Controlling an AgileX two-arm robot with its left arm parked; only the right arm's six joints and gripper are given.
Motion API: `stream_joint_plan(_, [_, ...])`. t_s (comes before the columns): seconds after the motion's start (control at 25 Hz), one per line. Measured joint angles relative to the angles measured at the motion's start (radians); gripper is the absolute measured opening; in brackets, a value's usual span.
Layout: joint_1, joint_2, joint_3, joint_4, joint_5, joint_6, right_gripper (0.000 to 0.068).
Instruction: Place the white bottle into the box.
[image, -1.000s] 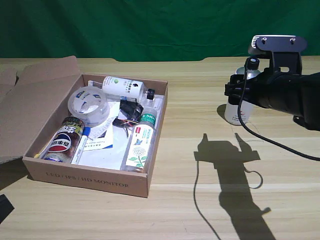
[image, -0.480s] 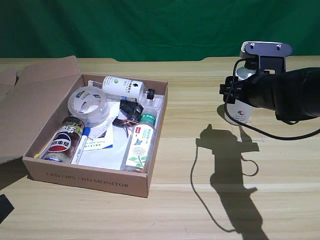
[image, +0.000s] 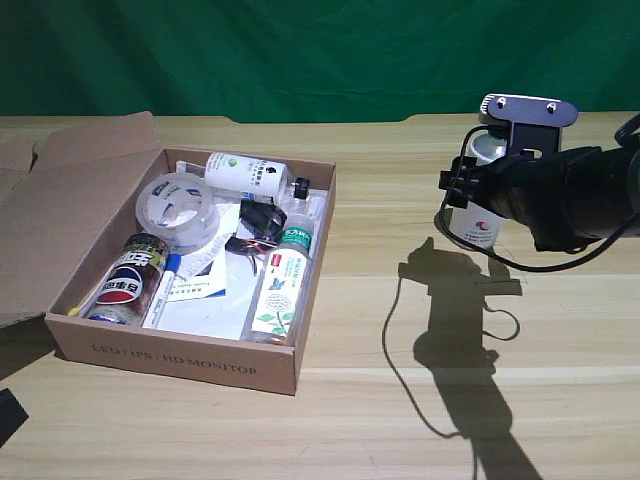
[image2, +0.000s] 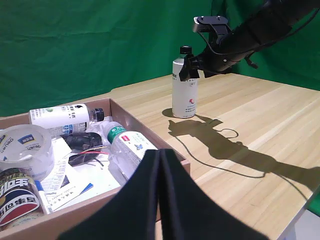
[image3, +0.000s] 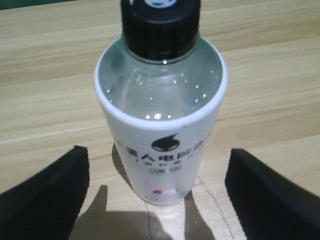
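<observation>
The white bottle (image: 475, 228) stands upright on the wooden table at the exterior view's right, with a black cap and dark lettering (image3: 160, 125). My right gripper (image: 455, 188) is open at the bottle's upper body, one black finger (image3: 45, 195) on each side and neither touching it. The left wrist view shows the gripper (image2: 192, 65) level with the neck of the bottle (image2: 185, 90). The brown cardboard box (image: 180, 360) lies open at the exterior view's left, well apart from the bottle.
Inside the box lie a smaller white bottle (image: 245, 172), a tape roll (image: 178, 208), a Pepsi can (image: 125, 285), a clear green-capped bottle (image: 280, 285) and black cables. The box's flap (image: 80, 190) folds outward. The parked left gripper (image2: 150, 200) fills its view's foreground.
My right arm has swung down and toward the exterior view's left, bringing the gripper in around the bottle. The bottle and the box have not moved.
</observation>
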Motion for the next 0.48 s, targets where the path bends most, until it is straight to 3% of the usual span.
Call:
stream_joint_plan(0.2, [-0.041, 0.038, -0.039, -0.092, 0.053, 0.069, 0.0679])
stream_joint_plan(0.48, [-0.043, 0.100, -0.078, -0.136, 0.056, 0.073, 0.0678])
